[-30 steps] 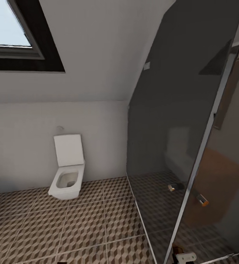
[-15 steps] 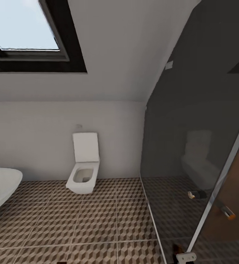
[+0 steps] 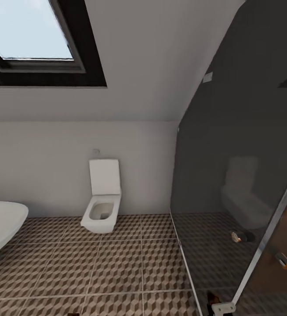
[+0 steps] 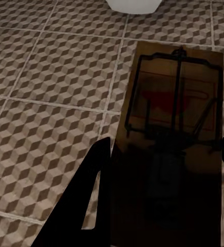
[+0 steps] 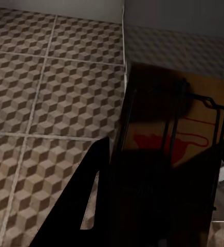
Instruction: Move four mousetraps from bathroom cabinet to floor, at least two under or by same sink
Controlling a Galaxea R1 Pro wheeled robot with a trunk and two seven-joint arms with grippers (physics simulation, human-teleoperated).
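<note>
Item, left hand (image 4: 163, 170): clenched on one mousetrap (image 4: 173, 110), a brown slab with wire bar and red print, held flat between my two dark fingers above the bathroom floor (image 4: 50, 103). Item, right hand (image 5: 163, 170): clenched likewise on a second mousetrap (image 5: 179, 128), carried over the same cube-pattern tiles beside a pale grout line. Item, surroundings from my head: white toilet (image 3: 101, 202) against the far wall, rim of an oval bathtub (image 3: 0, 221), dark glass shower screen (image 3: 235, 166), skylight (image 3: 27, 30) above. Step in hand, by my judgement: carrying two traps in search of the sink. Next move calls for turning my base until the white basin and vanity appear, then lowering both traps to the tiles beside or beneath it.
</note>
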